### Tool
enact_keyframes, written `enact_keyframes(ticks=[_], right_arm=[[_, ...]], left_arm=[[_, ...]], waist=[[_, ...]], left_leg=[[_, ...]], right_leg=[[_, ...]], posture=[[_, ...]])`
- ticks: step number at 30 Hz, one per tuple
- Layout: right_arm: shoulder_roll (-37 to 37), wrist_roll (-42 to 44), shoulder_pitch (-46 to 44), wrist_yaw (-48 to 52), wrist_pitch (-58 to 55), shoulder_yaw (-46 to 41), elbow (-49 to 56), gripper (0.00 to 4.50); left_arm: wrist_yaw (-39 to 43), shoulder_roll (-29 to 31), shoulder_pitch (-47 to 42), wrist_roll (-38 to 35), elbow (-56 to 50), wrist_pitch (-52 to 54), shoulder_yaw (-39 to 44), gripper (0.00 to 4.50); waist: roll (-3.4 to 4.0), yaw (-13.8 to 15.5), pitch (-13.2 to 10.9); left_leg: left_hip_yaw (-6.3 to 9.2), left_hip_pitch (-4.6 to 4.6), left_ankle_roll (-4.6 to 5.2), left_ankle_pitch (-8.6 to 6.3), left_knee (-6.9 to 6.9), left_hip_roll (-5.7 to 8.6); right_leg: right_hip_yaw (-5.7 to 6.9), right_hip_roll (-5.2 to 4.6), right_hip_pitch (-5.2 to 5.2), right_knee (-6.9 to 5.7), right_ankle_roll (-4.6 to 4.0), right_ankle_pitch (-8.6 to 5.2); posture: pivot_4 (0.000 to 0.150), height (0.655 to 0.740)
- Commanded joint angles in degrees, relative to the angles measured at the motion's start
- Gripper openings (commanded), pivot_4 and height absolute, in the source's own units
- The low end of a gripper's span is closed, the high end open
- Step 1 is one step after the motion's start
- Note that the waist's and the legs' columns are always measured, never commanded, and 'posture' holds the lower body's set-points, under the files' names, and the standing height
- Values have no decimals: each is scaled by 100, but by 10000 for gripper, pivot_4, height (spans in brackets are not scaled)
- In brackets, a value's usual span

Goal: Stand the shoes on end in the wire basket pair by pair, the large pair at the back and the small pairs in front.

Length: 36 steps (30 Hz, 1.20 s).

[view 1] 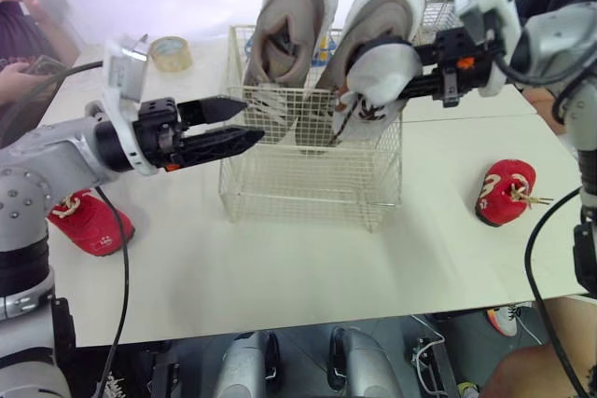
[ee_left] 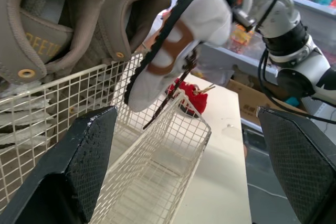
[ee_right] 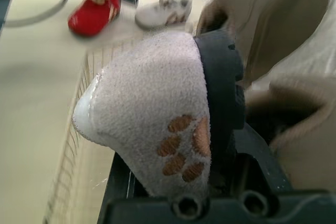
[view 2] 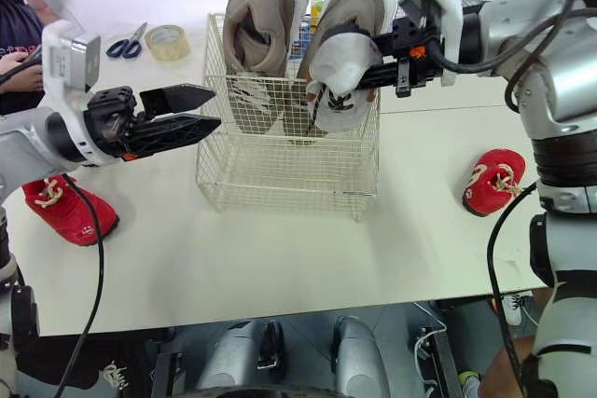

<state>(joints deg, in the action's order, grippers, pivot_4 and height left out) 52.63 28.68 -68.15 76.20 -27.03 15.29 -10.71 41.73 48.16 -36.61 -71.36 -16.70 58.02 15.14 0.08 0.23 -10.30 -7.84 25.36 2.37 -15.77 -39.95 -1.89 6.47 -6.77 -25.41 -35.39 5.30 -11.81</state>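
- Grips small white shoe point(view 1: 371, 90) in right gripper point(view 1: 396, 70), wire basket point(view 1: 308, 195) just below, large tan shoes point(view 1: 294, 16) beside it.
- Holds left gripper point(view 1: 253, 120) spread, empty, basket side just ahead.

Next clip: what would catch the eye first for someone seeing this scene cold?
Two large beige shoes stand on end at the back of the wire basket mid-table. The right hand holds a small white shoe with a paw print over the basket, in front of them, while the left hand hangs open to the basket's left. One red shoe lies on the table to the left, another to the right.
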Motion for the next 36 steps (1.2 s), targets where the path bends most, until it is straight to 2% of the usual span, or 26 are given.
enact_keyframes(ticks=[1,8,15,16,19,22,24,36], right_arm=[[-161,-443,-327,427,310,-34,-389,7606],[-639,-1146,-381,855,597,126,-1099,7606],[-819,-1547,-214,1006,672,106,-1253,7606],[-817,-1571,-182,1024,670,80,-1229,12458],[-797,-1606,-135,1021,629,22,-1138,22429],[-712,-1662,-125,1010,593,-63,-1009,38635],[-606,-1658,-112,1085,532,-126,-885,44619],[-9,-1450,-363,1101,-7,-728,-131,44619]], left_arm=[[48,44,36,55,-247,-106,96,44155],[-50,-67,147,37,-379,-148,140,44155],[-141,-152,231,79,-480,-206,129,44155],[-138,-159,238,126,-488,-237,99,44699],[-225,-231,171,98,-488,-244,54,45000],[-253,-255,112,114,-478,-237,35,45000],[-249,-249,85,119,-454,-231,37,45000],[-203,-315,-28,256,-356,-232,-50,45000]], waist=[[0,-7,0],[0,-32,0],[0,-75,0],[0,-73,0],[0,-70,0],[0,-89,0],[1,-99,-1],[1,-97,-1]], left_leg=[[0,0,0,0,0,0],[1,-1,-3,2,0,0],[2,-1,-4,2,0,1],[3,-1,-4,2,0,1],[5,-1,-4,2,0,3],[5,-2,-4,2,-1,3],[4,-3,-4,2,-1,3],[4,-5,-7,3,0,2]], right_leg=[[0,0,0,0,0,0],[1,0,1,-2,0,0],[3,0,3,-3,0,0],[3,0,4,-3,0,0],[4,0,6,-2,0,0],[4,0,7,-2,0,0],[4,0,6,-4,0,0],[4,0,5,-7,0,0]], posture=[[1500,7400],[1500,7400],[1500,7400],[1500,7400],[1500,7400],[1500,7400],[1500,7400],[1500,7400]])
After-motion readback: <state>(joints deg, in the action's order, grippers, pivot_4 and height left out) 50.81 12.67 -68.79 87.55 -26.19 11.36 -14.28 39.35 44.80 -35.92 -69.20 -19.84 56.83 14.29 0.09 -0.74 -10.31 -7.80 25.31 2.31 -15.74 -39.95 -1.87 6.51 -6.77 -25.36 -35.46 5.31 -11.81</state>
